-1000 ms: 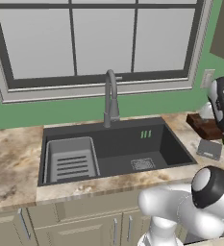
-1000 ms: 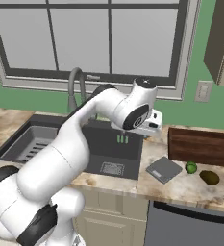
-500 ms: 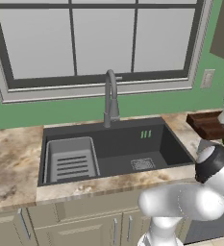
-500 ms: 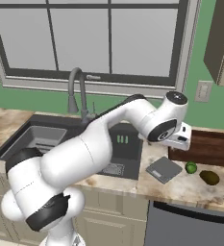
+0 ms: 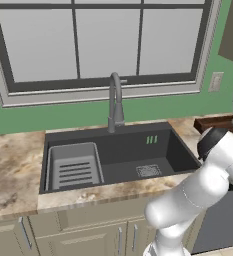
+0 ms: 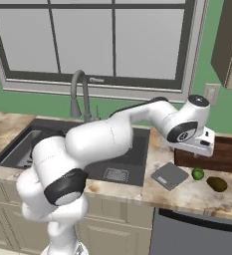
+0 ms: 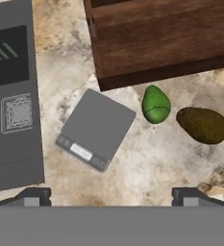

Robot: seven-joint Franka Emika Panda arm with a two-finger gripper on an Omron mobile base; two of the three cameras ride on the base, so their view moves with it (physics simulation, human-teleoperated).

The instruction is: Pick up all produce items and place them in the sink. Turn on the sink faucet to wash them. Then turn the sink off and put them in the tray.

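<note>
Two produce items lie on the counter just in front of the tray: a bright green one and a dark brown one to its right. The reddish-brown wooden tray stands empty behind them. My gripper hovers above the tray's left end and the counter, open, with nothing between its fingers. The dark sink lies to the left with its drain grate. The grey gooseneck faucet stands behind the basin.
A flat grey square scale lies on the counter between the sink and the produce. A light grey ribbed rack sits in the sink's left part. A window and a green wall run behind the counter.
The arm has swung right, from above the sink's right side to above the counter beside the tray. The gripper stayed open.
</note>
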